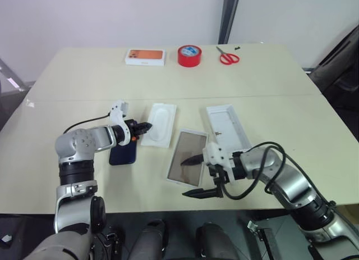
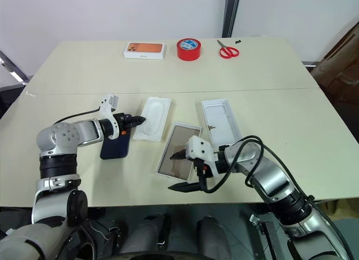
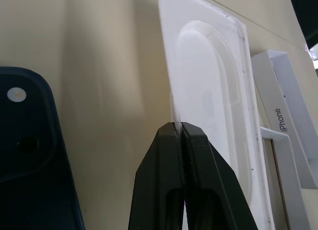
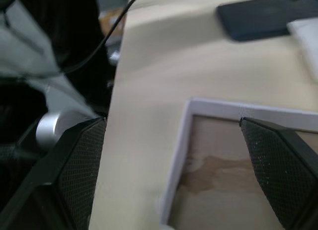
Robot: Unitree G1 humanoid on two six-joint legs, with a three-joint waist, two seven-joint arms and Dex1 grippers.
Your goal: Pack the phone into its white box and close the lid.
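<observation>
- The phone point(image 1: 123, 153) lies flat, glossy back up, on the bench point(image 1: 84, 80), left of the white box point(image 1: 187, 156); judged slim, stiff, slippery, best gripped across its long edges.
- The left tool point(image 1: 147, 126) is pressed together on the thin insert's point(image 1: 159, 124) edge; the right tool point(image 1: 197, 176) is spread at the box's near end.

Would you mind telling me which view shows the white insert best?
The left eye view: nearly the whole insert shows. The right eye view shows it equally well. The left wrist view shows it close, cropped, its edge pinched in the left claw. The right wrist view catches a blurred corner.
</observation>
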